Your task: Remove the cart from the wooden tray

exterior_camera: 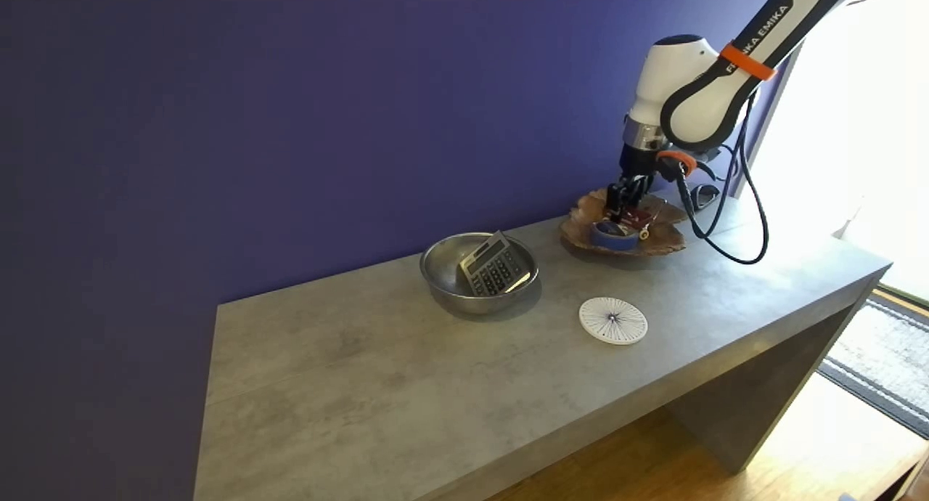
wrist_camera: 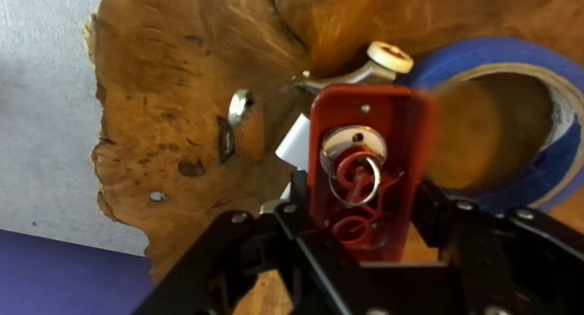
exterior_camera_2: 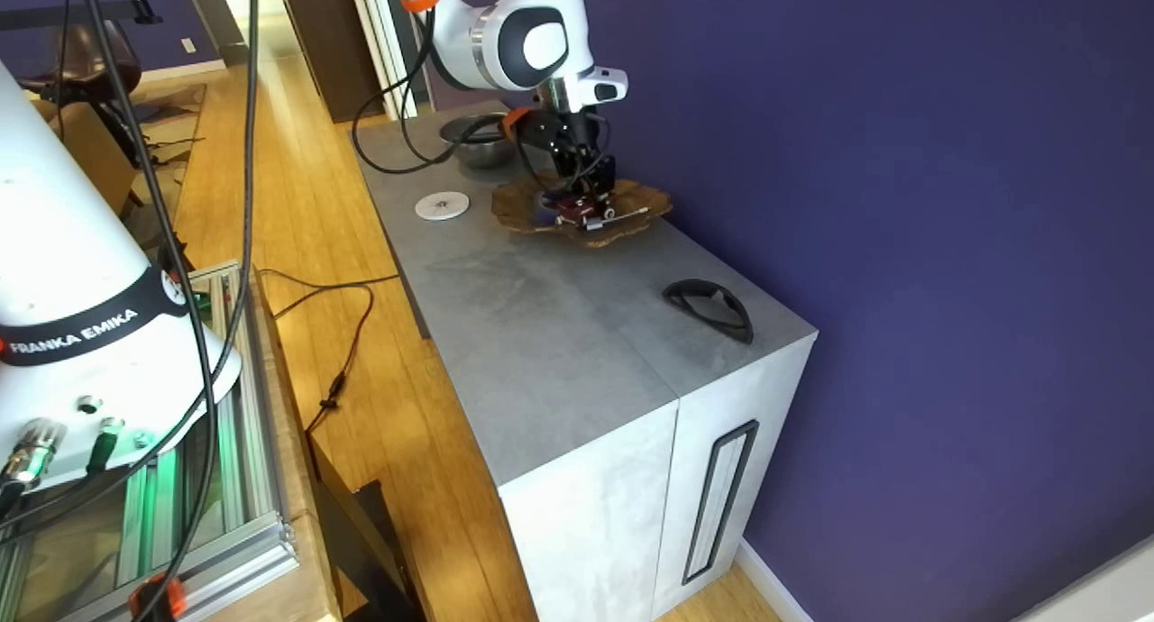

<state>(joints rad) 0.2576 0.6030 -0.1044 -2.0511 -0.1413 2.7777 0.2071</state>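
Apparently grips the red, oblong, open-topped cart (wrist_camera: 394, 160) by its long walls between black fingers (wrist_camera: 433, 214), inside the shallow, wavy-rimmed brown wooden tray (wrist_camera: 191, 100), presumably for lifting clear of the blue tape ring (wrist_camera: 492, 49) at the cart's two o'clock in the wrist view.
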